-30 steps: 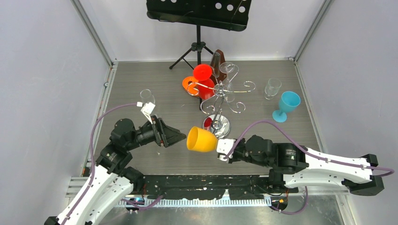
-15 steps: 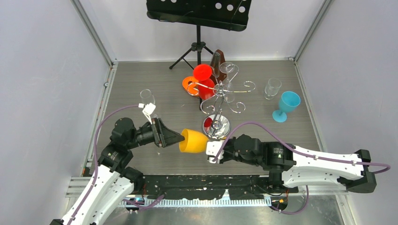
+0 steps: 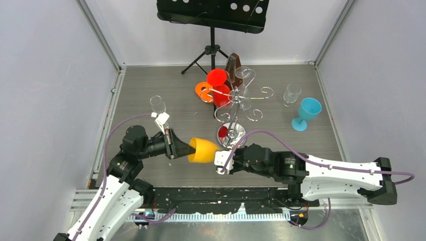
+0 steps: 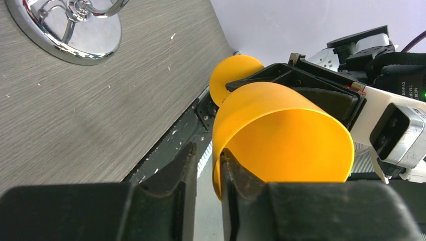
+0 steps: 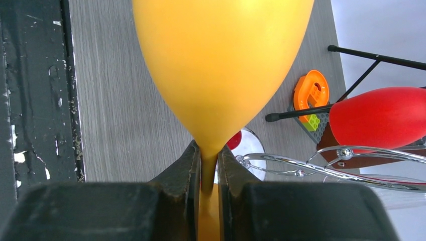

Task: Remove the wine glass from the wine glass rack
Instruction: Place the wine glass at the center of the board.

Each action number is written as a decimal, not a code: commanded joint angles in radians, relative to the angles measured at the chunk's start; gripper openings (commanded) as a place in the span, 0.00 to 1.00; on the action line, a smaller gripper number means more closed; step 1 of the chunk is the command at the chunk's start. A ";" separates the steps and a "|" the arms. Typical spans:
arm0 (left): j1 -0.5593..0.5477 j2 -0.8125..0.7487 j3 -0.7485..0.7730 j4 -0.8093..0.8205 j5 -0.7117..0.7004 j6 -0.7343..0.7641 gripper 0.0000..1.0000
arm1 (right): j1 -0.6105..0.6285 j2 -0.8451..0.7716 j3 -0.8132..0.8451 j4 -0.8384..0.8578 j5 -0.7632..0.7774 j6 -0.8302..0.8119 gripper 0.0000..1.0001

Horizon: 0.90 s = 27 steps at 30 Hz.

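The wine glass (image 3: pixel 202 150), yellow, was off the wine glass rack (image 3: pixel 237 94) and held in the air above the table (image 3: pixel 145 80), near its front edge and just to the near left of the rack's round base (image 3: pixel 232 134). Its long axis lay roughly level, running left to right, with the open mouth toward the left arm and the stem and foot toward the right arm. The right gripper (image 5: pixel 208 150) was clamped on the stem just below the bowl, both fingers tight against it. The left gripper (image 4: pixel 207 155) met the glass mouth-on, astride the rim. One finger sat inside the bowl against the wall and the other outside it with a thin gap showing, so the jaws stood narrowly apart and were not seen to pinch. Judgement: both arms were at the glass, and the coming move turned on the rim wall lying squarely between the left fingers, in line with the glass's axis
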 commanded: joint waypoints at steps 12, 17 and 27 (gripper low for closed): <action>0.008 -0.021 0.106 -0.209 -0.096 0.131 0.00 | 0.000 0.004 0.021 0.105 0.099 0.029 0.33; 0.008 -0.043 0.196 -0.372 -0.274 0.217 0.00 | 0.000 -0.070 0.004 0.073 0.102 0.054 0.45; 0.008 -0.034 0.314 -0.608 -0.656 0.358 0.00 | 0.001 -0.222 -0.029 0.022 0.181 0.180 0.65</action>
